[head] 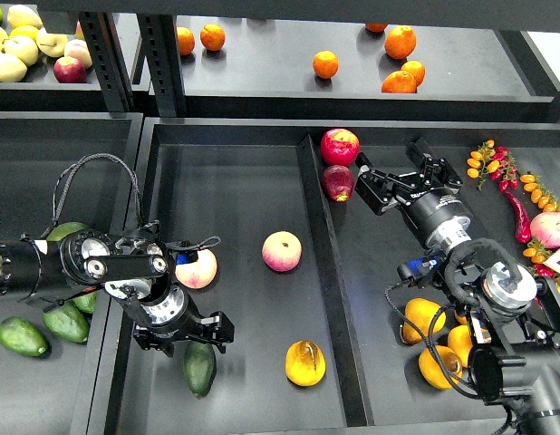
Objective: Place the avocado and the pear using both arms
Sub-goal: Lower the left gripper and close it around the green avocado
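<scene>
1. Dark metal shelving fills the scene: a black tray (235, 163) with raised walls lies at the centre, split by a black divider rail (327, 272), with an upper shelf (262, 77) behind it carrying round oranges (325, 63) on the right and pale yellow apples (17, 50) at its left end.
2. Near the front edge of the tray's left compartment lies the dark green, smooth, egg-shaped avocado (199, 367), its long axis running roughly front to back, narrow end toward the front.
3. Just to its right, near the divider rail, sits the plump yellow-orange pear (304, 362) with a brownish mark on top, apart from the avocado.
4. Two pink-yellow round fruits rest further back in the same compartment, one (282, 251) near the middle and one (197, 268) beside the left arm.
5. Reaching in from the left edge, the left gripper (185, 333) points down and forward, directly above the avocado's rear end; its fingers stand apart.
6. Extending from the lower right corner toward the back, the right gripper (371, 186) has its jaws spread, beside a dark red fruit (337, 182) and a red apple (340, 145).
7. Lighter green avocados (44, 331) lie on the tray at far left.
</scene>
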Robot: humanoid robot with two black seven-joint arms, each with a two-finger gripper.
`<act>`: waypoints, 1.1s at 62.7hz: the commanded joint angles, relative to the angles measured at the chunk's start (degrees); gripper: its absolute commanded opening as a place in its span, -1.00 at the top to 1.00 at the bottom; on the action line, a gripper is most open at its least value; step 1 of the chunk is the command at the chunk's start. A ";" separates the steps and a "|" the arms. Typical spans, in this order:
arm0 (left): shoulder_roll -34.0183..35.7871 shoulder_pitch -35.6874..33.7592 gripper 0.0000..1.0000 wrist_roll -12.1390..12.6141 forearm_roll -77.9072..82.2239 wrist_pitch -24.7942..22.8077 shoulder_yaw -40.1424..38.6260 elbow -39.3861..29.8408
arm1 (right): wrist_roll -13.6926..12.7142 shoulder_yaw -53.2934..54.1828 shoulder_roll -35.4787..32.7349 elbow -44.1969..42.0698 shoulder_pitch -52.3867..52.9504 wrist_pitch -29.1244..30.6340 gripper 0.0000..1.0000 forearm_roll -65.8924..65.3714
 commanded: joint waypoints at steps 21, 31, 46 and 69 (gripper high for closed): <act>-3.65 1.85 -0.99 0.00 -0.37 0.00 0.46 3.86 | -0.09 0.62 0.00 0.10 0.03 0.09 -1.00 0.09; -4.61 3.35 -0.99 0.00 -0.37 0.00 0.64 5.53 | -0.09 0.62 0.00 0.10 0.03 0.09 -1.00 0.09; -5.84 4.67 -0.98 0.00 -0.28 0.00 0.64 7.46 | -0.09 0.62 0.00 0.10 0.03 0.09 -1.00 0.09; -6.29 4.93 -0.63 0.00 -0.54 0.00 0.38 8.34 | -0.09 0.71 0.00 0.10 -0.06 0.17 -1.00 0.09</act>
